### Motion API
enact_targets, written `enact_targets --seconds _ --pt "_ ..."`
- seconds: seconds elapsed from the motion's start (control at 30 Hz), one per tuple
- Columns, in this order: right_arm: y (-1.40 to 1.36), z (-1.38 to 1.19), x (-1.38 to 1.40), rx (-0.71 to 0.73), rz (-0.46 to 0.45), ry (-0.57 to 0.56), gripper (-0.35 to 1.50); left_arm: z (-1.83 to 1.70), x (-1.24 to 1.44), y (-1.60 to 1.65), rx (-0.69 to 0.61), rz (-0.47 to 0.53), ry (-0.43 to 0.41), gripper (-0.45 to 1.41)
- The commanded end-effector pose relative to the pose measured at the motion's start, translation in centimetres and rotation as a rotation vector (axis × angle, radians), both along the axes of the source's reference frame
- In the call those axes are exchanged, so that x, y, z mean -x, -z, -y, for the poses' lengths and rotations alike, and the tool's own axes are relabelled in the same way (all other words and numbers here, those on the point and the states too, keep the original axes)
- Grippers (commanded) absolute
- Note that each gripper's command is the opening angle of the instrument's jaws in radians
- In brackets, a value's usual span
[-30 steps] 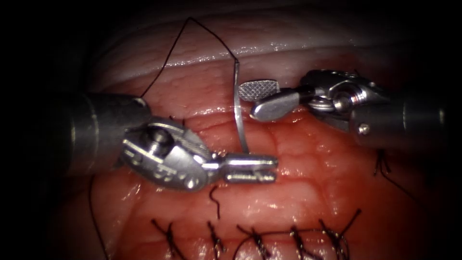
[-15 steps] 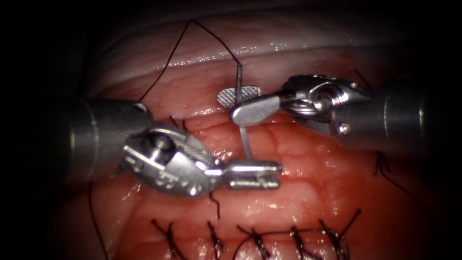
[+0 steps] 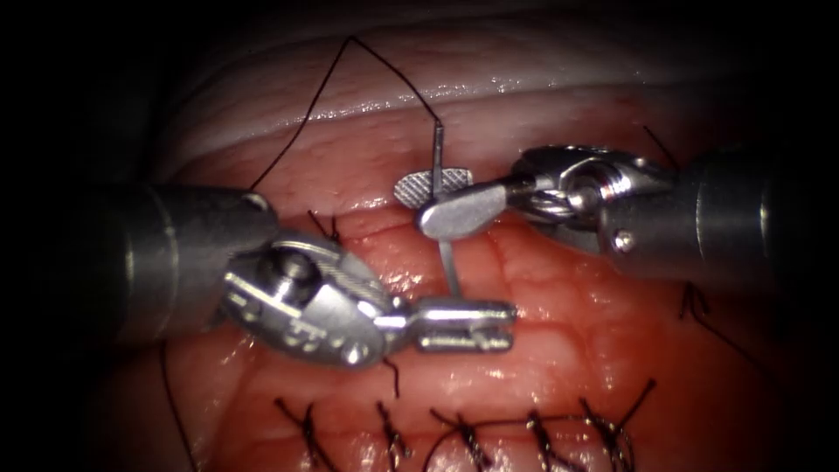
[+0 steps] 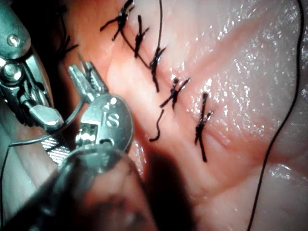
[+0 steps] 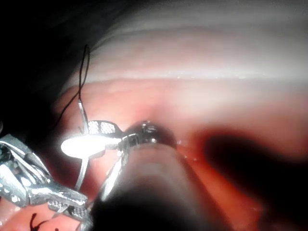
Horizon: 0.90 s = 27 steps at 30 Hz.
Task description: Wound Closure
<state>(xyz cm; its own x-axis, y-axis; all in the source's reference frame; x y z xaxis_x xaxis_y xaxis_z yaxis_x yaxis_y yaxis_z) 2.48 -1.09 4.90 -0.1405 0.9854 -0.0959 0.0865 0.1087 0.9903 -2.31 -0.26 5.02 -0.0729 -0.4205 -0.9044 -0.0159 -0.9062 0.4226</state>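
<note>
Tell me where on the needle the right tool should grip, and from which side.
Likely the upper part of the needle, just below the thread end, approached from the right. The needle stands upright off the tissue; the left tool holds its lower end, and the right tool has open jaws already straddling that stretch.

Your endoscope view is looking down on the tissue [image 3: 568, 332] from above and in front, facing the row of stitches [image 3: 463, 433] along its near edge, with the left tool [image 3: 502, 325] coming in from one side and the right tool [image 3: 418, 201] from the other. Your left wrist view is riding very close behind its own tool [image 4: 84, 72], looking along the shaft toward the same stitches [image 4: 156, 60]. Your right wrist view is sitting equally close behind its own tool [image 5: 82, 137], facing the pale far ridge. All three are sharing the needle [image 3: 444, 236] between the two tools.
</note>
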Motion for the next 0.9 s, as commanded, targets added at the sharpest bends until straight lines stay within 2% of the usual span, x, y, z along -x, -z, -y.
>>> enact_targets --seconds 0.03,0.17,0.23,0.47,0.5,0.53,0.6,0.73,0.83,0.9 --pt "-0.04 0.00 -0.07 0.002 -0.002 0.002 0.39 -0.01 0.05 -0.05 0.002 0.001 0.000 -0.45" --pt "-0.03 0.01 -0.08 0.002 -0.001 0.005 0.04 -0.01 0.06 -0.04 0.002 -0.003 -0.005 -0.45" --pt "-0.02 0.01 -0.08 0.002 0.001 0.007 -0.35 0.00 0.07 -0.05 0.002 -0.005 -0.007 -0.45" --pt "0.00 0.04 -0.08 -0.011 0.024 0.041 -0.35 0.00 0.06 -0.03 0.006 -0.011 -0.015 -0.45" --pt "0.00 0.03 -0.08 -0.011 0.026 0.039 -0.35 0.00 0.05 -0.02 0.005 -0.011 -0.015 -0.32" --pt "-0.01 0.02 -0.08 -0.015 0.041 0.028 -0.35 -0.01 0.05 -0.01 0.004 -0.010 -0.015 0.17" --pt "-0.03 -0.02 -0.07 0.007 0.068 0.006 -0.35 -0.02 0.03 0.02 -0.015 -0.006 -0.006 0.73" --pt "-0.10 -0.08 -0.04 0.040 0.102 -0.041 -0.35 -0.01 0.00 0.10 -0.063 0.021 0.078 1.04" --pt "-0.16 -0.17 0.00 0.055 0.109 -0.051 -0.35 0.04 -0.04 0.17 -0.085 0.022 0.095 1.08" --pt "-0.20 -0.21 0.04 0.151 0.136 -0.064 -0.35 0.11 -0.09 0.19 -0.099 0.019 0.096 1.04"
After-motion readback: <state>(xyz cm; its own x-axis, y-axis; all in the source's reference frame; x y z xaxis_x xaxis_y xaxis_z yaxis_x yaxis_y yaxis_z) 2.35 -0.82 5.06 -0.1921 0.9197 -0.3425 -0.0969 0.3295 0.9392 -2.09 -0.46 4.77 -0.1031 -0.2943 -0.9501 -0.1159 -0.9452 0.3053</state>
